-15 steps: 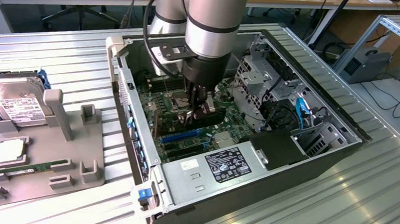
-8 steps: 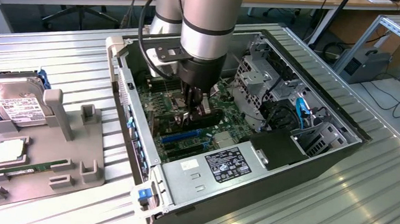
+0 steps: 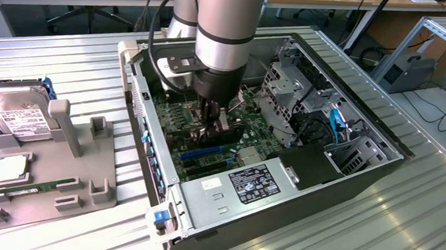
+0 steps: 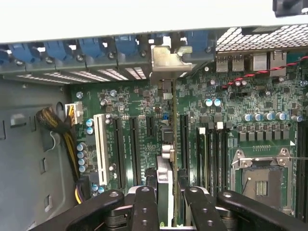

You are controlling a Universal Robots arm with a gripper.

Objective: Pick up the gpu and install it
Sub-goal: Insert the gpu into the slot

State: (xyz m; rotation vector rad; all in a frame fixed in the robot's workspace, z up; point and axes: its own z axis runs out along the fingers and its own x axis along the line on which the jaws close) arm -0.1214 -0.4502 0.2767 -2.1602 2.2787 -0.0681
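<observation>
Tool point(image 4: 166, 204) is gripping the gpu point(image 4: 166, 144) edge-on above the motherboard point(image 4: 130, 106) slots inside the computer case point(image 3: 345, 167), bracket point(image 4: 168, 60) at twelve o'clock; keeping the card upright should be helping seating.

The open computer case point(image 3: 282, 181) lies on its side at the middle of the worktop point(image 3: 402, 229), with the motherboard point(image 3: 207, 130) on its floor. The arm point(image 3: 224, 38) comes down into the case from 12 o'clock, and its hand point(image 3: 211, 133) hangs just over the board, clamped on the gpu point(image 4: 164, 159), which stands on edge above the slots point(image 4: 126, 149). The card's metal bracket point(image 4: 168, 60) sits against the case's rear wall. The power supply point(image 3: 242, 187) lies at 6 o'clock of the hand. At 9 o'clock of the case, in the exterior view, a holder tray point(image 3: 57, 179) carries a hard drive point(image 3: 18, 118) and a memory stick point(image 3: 29, 187)
</observation>
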